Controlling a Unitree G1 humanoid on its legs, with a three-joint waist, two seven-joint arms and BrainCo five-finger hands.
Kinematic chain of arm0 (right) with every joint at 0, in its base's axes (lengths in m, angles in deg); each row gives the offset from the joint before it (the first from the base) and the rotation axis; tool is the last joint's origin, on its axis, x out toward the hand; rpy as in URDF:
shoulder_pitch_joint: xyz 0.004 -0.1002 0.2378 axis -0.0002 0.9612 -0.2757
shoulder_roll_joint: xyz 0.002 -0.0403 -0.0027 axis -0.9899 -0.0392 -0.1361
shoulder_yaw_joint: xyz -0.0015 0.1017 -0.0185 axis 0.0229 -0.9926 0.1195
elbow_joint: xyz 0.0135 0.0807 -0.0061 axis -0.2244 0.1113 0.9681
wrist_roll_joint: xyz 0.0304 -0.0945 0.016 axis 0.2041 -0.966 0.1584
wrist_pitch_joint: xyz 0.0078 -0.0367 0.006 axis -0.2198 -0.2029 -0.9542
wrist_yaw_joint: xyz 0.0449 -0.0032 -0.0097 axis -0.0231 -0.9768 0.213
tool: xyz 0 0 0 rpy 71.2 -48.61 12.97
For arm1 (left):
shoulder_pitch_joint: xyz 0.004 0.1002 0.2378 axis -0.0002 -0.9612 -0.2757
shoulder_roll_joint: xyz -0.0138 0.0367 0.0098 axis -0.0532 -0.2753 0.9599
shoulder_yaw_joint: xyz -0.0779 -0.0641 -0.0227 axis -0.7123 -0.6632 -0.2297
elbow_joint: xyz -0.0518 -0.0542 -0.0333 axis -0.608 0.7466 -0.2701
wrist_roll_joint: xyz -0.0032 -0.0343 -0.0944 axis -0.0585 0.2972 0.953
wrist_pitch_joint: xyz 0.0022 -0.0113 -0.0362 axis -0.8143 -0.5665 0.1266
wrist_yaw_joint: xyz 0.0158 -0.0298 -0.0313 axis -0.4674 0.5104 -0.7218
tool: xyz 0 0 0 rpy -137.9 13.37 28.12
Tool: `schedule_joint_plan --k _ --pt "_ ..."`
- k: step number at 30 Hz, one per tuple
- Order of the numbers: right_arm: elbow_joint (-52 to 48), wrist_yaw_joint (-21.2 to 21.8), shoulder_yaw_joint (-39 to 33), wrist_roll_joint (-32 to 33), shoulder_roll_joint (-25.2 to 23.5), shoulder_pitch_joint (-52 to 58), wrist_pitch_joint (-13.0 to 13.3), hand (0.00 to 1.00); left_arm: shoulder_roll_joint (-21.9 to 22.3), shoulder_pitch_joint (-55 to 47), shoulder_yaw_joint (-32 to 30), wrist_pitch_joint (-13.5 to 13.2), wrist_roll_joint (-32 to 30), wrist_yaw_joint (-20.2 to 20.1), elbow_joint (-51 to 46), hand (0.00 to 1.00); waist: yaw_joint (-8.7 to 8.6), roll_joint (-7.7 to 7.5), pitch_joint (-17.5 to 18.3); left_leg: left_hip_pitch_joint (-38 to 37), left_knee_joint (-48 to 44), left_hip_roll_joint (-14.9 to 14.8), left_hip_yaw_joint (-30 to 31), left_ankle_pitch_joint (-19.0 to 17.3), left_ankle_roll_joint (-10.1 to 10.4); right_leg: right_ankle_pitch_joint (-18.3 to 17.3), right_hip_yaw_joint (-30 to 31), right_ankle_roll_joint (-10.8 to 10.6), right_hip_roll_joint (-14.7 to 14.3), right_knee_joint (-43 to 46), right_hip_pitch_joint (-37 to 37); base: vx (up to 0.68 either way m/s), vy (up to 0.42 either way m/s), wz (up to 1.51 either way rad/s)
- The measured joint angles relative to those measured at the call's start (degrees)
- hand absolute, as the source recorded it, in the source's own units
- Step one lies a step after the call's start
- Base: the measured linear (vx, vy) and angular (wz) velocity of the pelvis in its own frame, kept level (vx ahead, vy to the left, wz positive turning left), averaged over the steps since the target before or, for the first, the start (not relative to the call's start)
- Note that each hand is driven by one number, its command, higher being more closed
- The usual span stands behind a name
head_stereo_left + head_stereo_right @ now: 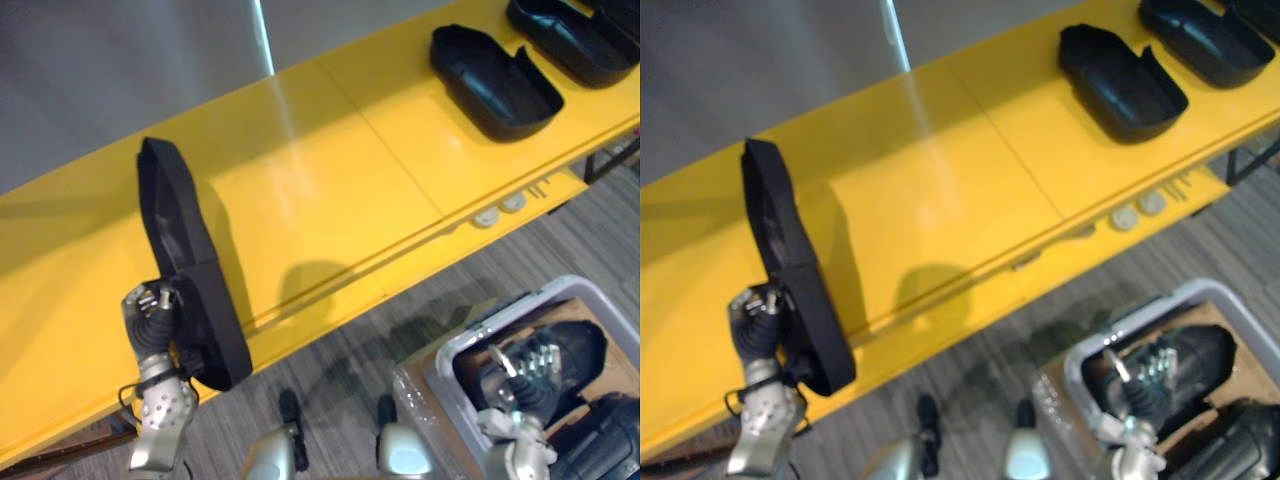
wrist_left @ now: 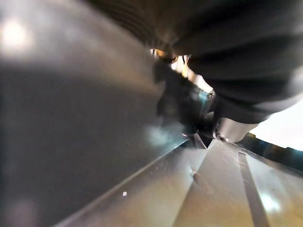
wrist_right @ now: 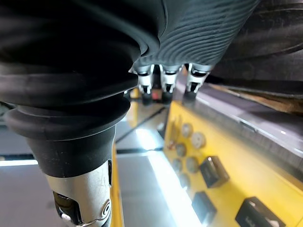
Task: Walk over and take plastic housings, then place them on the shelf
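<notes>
We see the left hand [image 1: 150, 322] at the lower left, its fingers curled round the low end of a black housing [image 1: 180, 235]. This housing stands on its long edge on the yellow shelf [image 1: 330, 180], tilted a little, with its gripped end hanging just past the shelf's front edge. The shelf runs slantwise from lower left to upper right. Well apart from the held piece, at the shelf's far right end, a second housing [image 1: 495, 80] lies with its hollow side up, and a third housing [image 1: 570, 35] lies just beside it, partly cut off by the view's edge. Two pale discs [image 1: 498, 210] sit on the lower ledge along the shelf's front. At the lower right a grey bin [image 1: 575, 284] stands on the striped floor [image 1: 340, 400]. The right hand [image 1: 525, 385] reaches into the bin and lies against a fourth housing [image 1: 582, 350] there. We cannot tell whether that hand grips the piece or merely touches it.
</notes>
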State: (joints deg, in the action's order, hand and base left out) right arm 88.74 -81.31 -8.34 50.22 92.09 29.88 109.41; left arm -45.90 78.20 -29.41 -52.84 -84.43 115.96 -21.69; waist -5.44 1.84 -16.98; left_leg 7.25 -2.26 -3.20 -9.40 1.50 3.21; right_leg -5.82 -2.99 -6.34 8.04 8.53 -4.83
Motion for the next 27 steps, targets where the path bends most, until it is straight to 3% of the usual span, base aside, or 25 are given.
schedule_joint_plan --k 6,13,20,24,27 --pt "-0.1 0.1 0.0 0.0 0.0 0.6 0.1 0.00 -0.1 0.9 -2.8 0.0 -0.2 1.2 -5.2 1.00 0.00 1.09 -0.6 -0.1 -0.3 0.0 0.0 -0.1 -0.1 -0.1 0.0 0.1 0.1 0.3 0.1 0.00 0.000 0.00" --pt "-0.1 1.5 0.0 0.0 -0.1 1.3 0.2 0.00 -0.4 0.9 -5.5 0.0 -4.3 3.1 -7.5 1.00 0.02 1.20 -0.6 -1.7 -0.1 0.0 0.1 -0.1 -0.1 -0.6 -0.2 0.3 0.0 0.8 1.5 0.00 -0.001 0.00" --pt "-0.1 2.8 0.0 0.0 -0.1 2.4 0.2 0.00 -5.0 0.9 -11.0 -0.1 -4.0 2.4 -13.3 1.00 0.19 2.50 0.1 -2.2 0.1 -0.1 0.6 0.0 -0.1 -1.0 -0.7 0.4 0.0 1.0 2.0 -0.01 -0.004 0.03" --pt "-0.1 3.7 0.0 0.1 -0.1 2.8 -0.2 0.00 -5.1 1.0 -11.1 1.9 -6.9 2.4 -13.2 1.00 0.17 3.25 0.6 -2.2 0.1 -0.1 0.6 0.0 0.0 -0.9 -0.7 0.4 -0.1 0.8 2.0 0.00 0.000 0.00" --pt "-0.1 3.8 0.0 1.4 0.0 2.9 -0.4 0.00 -7.5 1.6 -10.7 4.4 -11.5 2.6 -12.7 1.00 0.05 3.34 0.7 -2.2 0.2 -0.2 0.6 0.1 0.1 -0.9 -0.7 0.4 -0.3 0.5 2.0 0.00 0.000 0.00"
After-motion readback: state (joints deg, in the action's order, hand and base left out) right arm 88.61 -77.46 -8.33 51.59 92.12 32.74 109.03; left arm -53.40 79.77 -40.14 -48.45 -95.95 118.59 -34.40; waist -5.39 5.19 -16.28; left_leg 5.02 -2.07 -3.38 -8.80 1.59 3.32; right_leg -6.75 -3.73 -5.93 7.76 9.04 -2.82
